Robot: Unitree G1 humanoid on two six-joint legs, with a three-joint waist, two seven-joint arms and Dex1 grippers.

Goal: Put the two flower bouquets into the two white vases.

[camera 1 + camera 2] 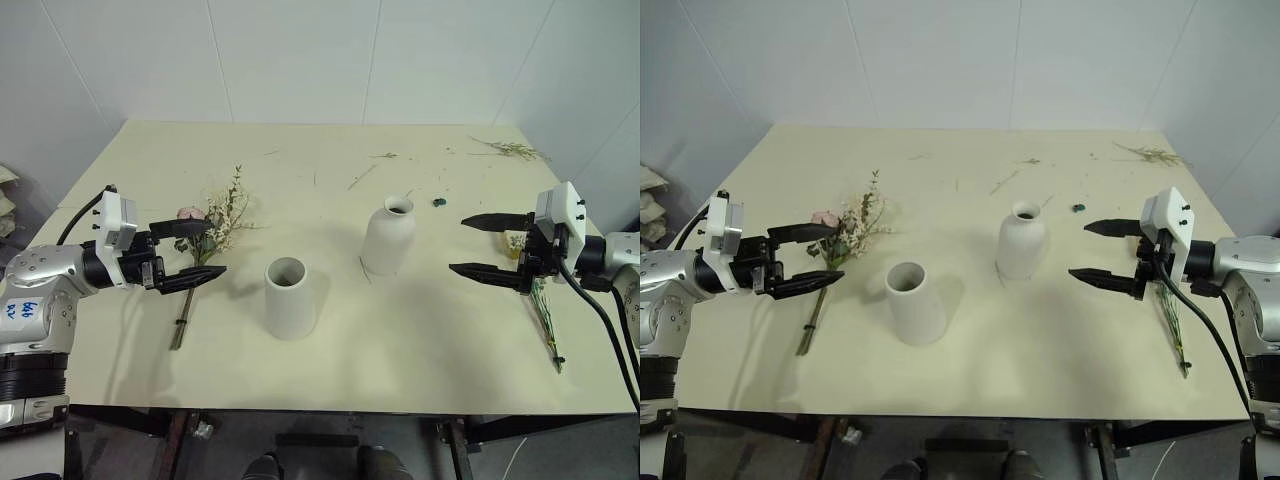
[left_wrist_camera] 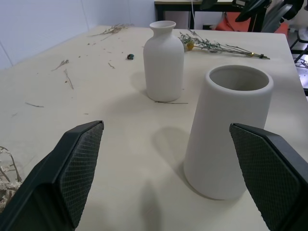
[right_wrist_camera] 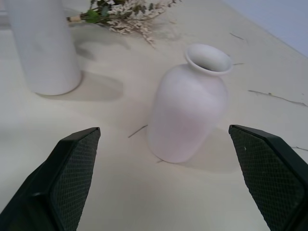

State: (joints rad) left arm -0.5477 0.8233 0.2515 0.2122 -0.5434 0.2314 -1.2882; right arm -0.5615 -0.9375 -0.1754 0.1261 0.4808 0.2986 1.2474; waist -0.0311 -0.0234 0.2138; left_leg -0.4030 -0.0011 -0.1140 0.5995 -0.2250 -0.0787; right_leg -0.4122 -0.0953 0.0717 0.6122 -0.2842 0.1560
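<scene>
Your left gripper (image 1: pixel 187 254) and right gripper (image 1: pixel 486 244) gape empty; the right wrist view shows the pink bouquet (image 3: pixel 126 14) behind the tapered vase (image 3: pixel 43 45).

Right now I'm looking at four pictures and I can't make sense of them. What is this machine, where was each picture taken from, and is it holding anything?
It is a two-armed robot at a table. Two pictures come from cameras in its head, looking down over its arms. The other two come from cameras on its wrists, looking out between black fingers. The left gripper and right gripper are both open and hold nothing. On the table stand a wide-mouthed vase and a bottle vase. A pink bouquet lies below the left gripper, a slim green bouquet below the right one. Loose twigs lie at the far edge.
</scene>
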